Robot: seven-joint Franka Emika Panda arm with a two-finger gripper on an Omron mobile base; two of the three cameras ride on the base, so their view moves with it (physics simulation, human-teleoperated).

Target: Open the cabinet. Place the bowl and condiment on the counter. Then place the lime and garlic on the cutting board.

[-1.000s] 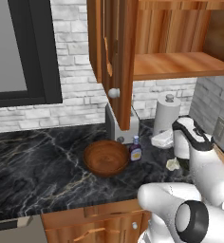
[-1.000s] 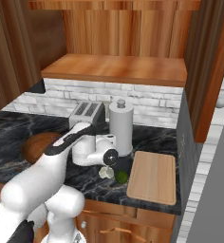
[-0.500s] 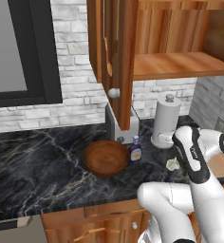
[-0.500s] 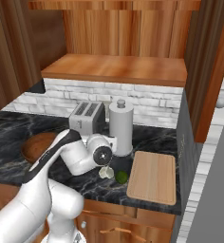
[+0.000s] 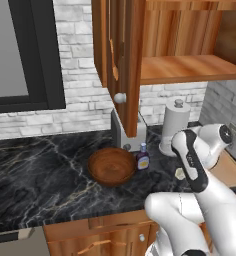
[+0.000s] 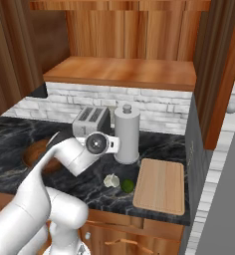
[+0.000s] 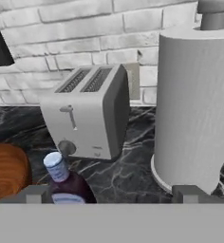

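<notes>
Open claw above the counter, in front of the toaster, holding nothing.

The claw [image 7: 112,193] has its two tips spread wide apart, with nothing between them and nothing touched. Taking the toaster [image 7: 88,116] as landmark and going from left to right: the bowl [image 5: 111,165] stands on the counter [image 5: 35,170] left of the toaster and in front of it; the condiment [image 7: 64,182] stands upright just beside the bowl, directly before the toaster and close under the claw. Right of the toaster stands the paper-towel roll [image 7: 194,104], near to it. In front of the roll lie the garlic [image 6: 111,181] and the lime [image 6: 127,186], close together on the counter. Furthest right of the toaster is the cutting board [image 6: 160,185], bare. Above the toaster the cabinet [image 5: 124,55] has its door open.
</notes>
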